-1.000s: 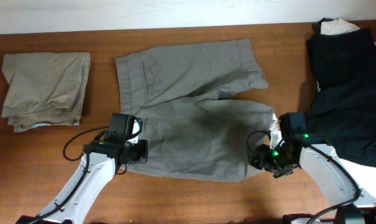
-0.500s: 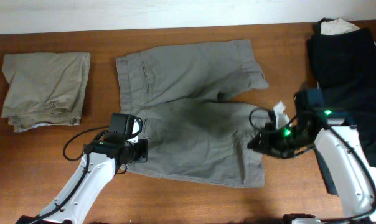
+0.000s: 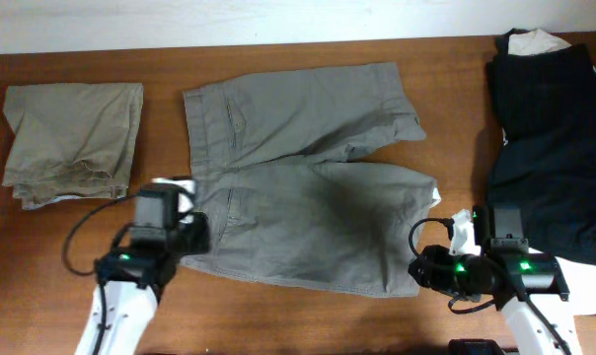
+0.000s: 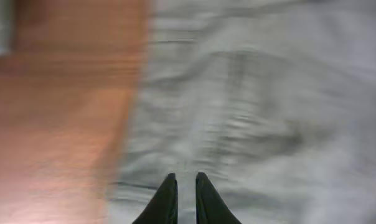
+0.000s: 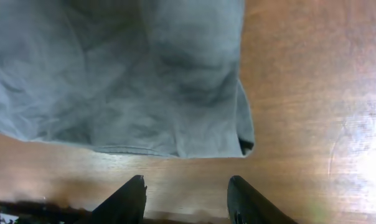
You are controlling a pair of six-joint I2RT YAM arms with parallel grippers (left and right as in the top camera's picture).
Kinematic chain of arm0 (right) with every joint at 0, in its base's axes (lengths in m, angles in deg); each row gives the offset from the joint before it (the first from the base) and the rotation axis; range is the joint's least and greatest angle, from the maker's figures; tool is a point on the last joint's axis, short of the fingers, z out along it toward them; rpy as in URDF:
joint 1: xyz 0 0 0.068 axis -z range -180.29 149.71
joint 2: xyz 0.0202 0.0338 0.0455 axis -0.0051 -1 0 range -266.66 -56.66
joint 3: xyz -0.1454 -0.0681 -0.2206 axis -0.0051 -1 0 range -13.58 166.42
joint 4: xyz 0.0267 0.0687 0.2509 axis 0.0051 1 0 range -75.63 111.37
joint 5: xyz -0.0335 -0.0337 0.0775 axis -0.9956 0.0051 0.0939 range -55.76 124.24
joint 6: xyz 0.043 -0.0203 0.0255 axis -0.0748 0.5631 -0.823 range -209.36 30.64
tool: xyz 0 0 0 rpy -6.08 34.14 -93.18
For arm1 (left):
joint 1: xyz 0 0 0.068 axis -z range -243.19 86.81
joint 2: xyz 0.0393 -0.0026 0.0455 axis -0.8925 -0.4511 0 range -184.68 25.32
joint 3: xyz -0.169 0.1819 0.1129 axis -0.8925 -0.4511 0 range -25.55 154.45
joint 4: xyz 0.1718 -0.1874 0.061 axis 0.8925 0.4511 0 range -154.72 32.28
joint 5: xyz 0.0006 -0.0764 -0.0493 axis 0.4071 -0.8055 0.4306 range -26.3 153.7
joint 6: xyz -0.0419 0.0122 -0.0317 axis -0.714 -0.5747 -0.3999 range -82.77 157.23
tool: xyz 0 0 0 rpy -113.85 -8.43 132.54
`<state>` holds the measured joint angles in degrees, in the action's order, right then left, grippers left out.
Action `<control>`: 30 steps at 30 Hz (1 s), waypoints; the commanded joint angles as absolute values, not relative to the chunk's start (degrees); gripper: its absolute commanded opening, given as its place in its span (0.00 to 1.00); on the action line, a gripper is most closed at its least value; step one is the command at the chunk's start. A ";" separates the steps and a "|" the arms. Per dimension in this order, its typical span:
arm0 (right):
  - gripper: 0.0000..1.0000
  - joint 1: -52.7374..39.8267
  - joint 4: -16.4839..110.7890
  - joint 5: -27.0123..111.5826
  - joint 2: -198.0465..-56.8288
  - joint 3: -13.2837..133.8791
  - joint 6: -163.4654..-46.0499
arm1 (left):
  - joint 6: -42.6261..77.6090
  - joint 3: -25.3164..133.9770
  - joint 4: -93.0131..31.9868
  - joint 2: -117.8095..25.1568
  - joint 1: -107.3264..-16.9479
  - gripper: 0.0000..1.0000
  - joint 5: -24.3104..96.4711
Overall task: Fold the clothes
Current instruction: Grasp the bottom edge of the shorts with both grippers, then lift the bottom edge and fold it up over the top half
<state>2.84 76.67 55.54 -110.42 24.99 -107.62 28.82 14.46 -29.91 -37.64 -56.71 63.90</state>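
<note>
Right gripper has backed off: fingers apart, empty, over bare table, grey shorts hem just ahead. Left gripper has pulled back to the waistband edge, fingers nearly together, holding nothing. Shorts lie flat and released, so probably ready to fold.

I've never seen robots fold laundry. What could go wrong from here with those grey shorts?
The right gripper hangs open over bare table, just past the hem of the grey shorts; closing there may grab nothing. The left gripper, fingers nearly together over the fabric, might only drag it instead of lifting it.
</note>
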 commanded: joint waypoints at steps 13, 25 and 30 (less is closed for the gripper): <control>0.51 3.13 62.97 52.85 -118.16 15.94 -115.38 | 32.58 14.77 -30.41 -60.83 -70.15 0.40 53.30; 0.52 3.13 64.50 51.50 -118.12 20.99 -115.38 | 34.07 14.79 -31.31 -62.10 -70.17 0.01 54.88; 0.53 3.11 66.05 51.52 -118.12 22.28 -115.31 | 34.09 18.40 -29.37 -56.57 -70.17 0.57 60.01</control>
